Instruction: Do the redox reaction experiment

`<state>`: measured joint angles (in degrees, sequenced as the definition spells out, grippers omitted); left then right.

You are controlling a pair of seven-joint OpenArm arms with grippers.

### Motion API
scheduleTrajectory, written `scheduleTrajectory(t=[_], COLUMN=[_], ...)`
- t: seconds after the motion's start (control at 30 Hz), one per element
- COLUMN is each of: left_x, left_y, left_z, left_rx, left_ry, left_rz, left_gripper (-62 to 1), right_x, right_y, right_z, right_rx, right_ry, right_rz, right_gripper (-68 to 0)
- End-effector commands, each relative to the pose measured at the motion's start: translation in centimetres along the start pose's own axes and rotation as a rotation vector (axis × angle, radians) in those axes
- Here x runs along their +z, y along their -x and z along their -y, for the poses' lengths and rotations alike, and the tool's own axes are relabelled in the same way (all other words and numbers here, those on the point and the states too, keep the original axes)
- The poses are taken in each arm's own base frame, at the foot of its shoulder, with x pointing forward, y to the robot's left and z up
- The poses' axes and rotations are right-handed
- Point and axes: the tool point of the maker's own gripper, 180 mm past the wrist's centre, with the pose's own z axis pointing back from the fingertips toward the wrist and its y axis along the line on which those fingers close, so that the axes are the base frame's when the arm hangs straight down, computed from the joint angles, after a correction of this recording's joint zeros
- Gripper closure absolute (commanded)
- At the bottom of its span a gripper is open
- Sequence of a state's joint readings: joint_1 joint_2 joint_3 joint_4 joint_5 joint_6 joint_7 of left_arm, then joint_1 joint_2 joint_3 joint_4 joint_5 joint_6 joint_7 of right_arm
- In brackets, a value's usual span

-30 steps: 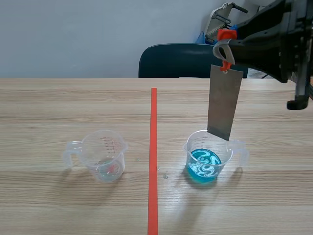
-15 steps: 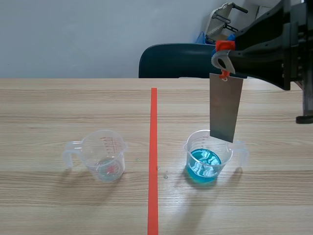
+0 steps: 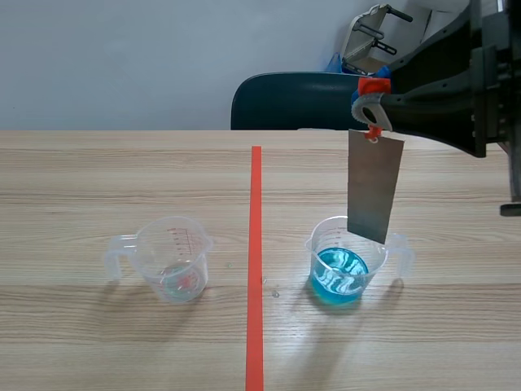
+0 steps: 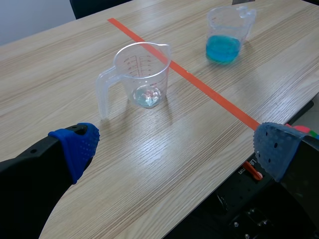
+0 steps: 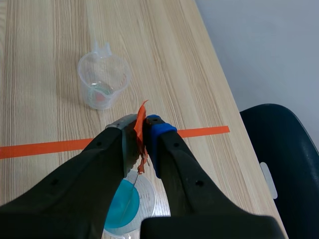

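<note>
The right gripper (image 3: 370,106) pinches the orange tag (image 5: 142,113) of the metal plate (image 3: 374,186) hanging just over the cup of blue liquid (image 3: 342,265) on the right, the left gripper (image 4: 174,147) is wide open, and a swinging plate could knock the cup and spill it.

Surface (image 3: 98,171): light wood-grain top, with one orange-red tape line (image 3: 256,261) running down its middle.
Chair (image 3: 285,102): dark blue, rounded back, at the surface's far edge.
Wall (image 3: 122,57): plain, pale grey-blue.
Grey apparatus (image 3: 370,28): behind the chair, partly hidden.
</note>
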<state>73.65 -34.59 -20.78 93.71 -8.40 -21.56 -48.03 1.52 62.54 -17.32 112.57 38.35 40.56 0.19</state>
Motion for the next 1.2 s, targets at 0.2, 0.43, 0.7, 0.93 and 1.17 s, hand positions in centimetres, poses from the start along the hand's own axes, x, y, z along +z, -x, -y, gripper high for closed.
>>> scheduleTrajectory(t=[0.2,0.43,0.7,0.93,1.17], left_x=[0.06,0.06,0.06,0.06,0.06], left_y=[0.28,0.35,0.35,0.35,0.35], left_z=[0.21,0.21,0.21,0.21,0.21], left_rx=[0.015,0.015,0.015,0.015,0.015], left_ry=[-0.006,-0.006,-0.006,-0.006,-0.006], left_rz=[-0.018,-0.023,-0.023,-0.023,-0.023], left_gripper=[-62.3,-62.3,-62.3,-62.3,-62.3], right_x=[0.1,0.12,0.12,0.12,0.09], right_y=[-1.24,-1.63,-1.63,-1.62,-1.64], right_z=[0.2,0.19,0.19,0.19,0.2], right_rx=[0.015,0.015,0.015,0.015,0.015], right_ry=[0.005,0.004,0.004,0.005,0.006], right_rz=[0.041,0.063,0.063,0.062,0.064], right_gripper=[-0.6,-0.6,-0.6,-0.6,-0.6])
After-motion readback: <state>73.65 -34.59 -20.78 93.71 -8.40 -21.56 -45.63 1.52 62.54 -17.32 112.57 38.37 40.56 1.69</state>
